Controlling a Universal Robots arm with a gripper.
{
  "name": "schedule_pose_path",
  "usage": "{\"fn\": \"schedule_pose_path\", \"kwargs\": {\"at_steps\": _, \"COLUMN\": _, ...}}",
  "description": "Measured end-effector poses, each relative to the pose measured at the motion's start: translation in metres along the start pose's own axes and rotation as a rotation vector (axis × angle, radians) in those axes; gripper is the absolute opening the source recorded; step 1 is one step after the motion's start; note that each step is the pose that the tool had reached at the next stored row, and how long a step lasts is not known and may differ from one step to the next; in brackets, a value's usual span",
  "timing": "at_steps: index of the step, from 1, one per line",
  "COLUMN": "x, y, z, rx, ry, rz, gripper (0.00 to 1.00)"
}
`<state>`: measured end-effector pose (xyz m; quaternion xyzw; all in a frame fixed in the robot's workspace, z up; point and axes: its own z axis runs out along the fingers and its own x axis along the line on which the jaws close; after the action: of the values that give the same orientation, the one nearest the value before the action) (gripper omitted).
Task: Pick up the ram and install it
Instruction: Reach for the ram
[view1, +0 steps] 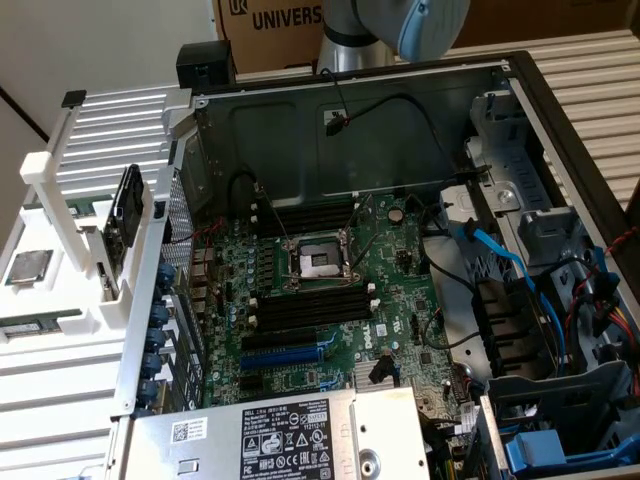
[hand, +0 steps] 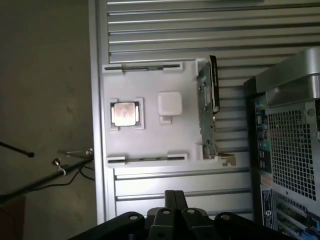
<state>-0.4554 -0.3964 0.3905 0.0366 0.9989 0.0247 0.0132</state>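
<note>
The fingers hung pressed together, empty, over the tabletop; the ram lay ahead in the white tray, lengthwise across them.

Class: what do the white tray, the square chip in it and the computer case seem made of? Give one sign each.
White tray: probably matte plastic, opaque, with moulded clips. Square chip: metal lid, likely; dull silvery sheen. Computer case: bare sheet metal, grey, folded edges and punched holes.
</note>
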Motion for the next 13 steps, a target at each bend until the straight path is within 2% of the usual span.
{"fn": "schedule_pose_path", "kwargs": {"at_steps": 1, "x": 0.006, "y": 0.0039, "z": 0.0008, "rx": 0.0021, "ry": -0.0005, "rz": 0.0, "gripper": 0.1}}
{"fn": "schedule_pose_path", "kwargs": {"at_steps": 5, "x": 0.015, "y": 0.0129, "z": 0.0026, "rx": 0.0091, "ry": -0.0016, "rz": -0.001, "gripper": 0.1}}
{"fn": "schedule_pose_path", "kwargs": {"at_steps": 6, "x": 0.021, "y": 0.0197, "z": 0.0048, "rx": 0.015, "ry": -0.0034, "rz": -0.001, "gripper": 0.1}}
{"fn": "schedule_pose_path", "kwargs": {"at_steps": 7, "x": 0.024, "y": 0.0218, "z": 0.0054, "rx": 0.0172, "ry": -0.0036, "rz": -0.001, "gripper": 0.1}}
{"fn": "schedule_pose_path", "kwargs": {"at_steps": 11, "x": 0.037, "y": 0.027, "z": 0.0071, "rx": 0.0219, "ry": -0.0044, "rz": -0.001, "gripper": 0.1}}
{"fn": "schedule_pose_path", "kwargs": {"at_steps": 13, "x": 0.048, "y": 0.0283, "z": 0.0078, "rx": 0.0229, "ry": -0.0048, "rz": -0.002, "gripper": 0.1}}
